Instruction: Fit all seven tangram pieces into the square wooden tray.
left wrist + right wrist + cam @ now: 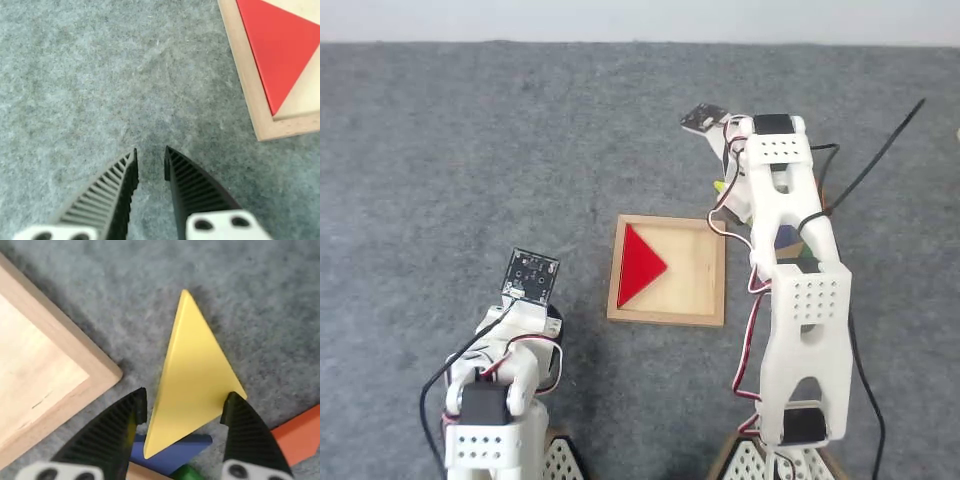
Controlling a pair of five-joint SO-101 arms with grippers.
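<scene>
**Square wooden tray** (666, 318): lies flat at the middle of the grey felt worktop (460, 150), between the two arms. Pale floor, raised rim.

**Red triangle** (636, 265): large piece, flat inside the tray. Its long edge runs along the rim on the left arm's side and its apex points toward the tray's middle. The rest of the tray floor is bare wood.

**Yellow triangle** (192, 385): on the worktop just outside one tray corner, not touching the rim. Its lower end overlaps a blue piece (172, 450).

**Other pieces**: a green piece (187, 473) sits just beside the blue one. An orange piece (300, 436) lies near the yellow triangle's far corner. All are outside the tray, under the right arm.

**Right pincer** (186, 400): open around the yellow triangle, with one fingertip near each of two edges.

**Left pincer** (150, 151): low over bare felt, on the side of the tray where the red triangle lies and well apart from the loose pieces. Fingers slightly parted, nothing between them.
</scene>
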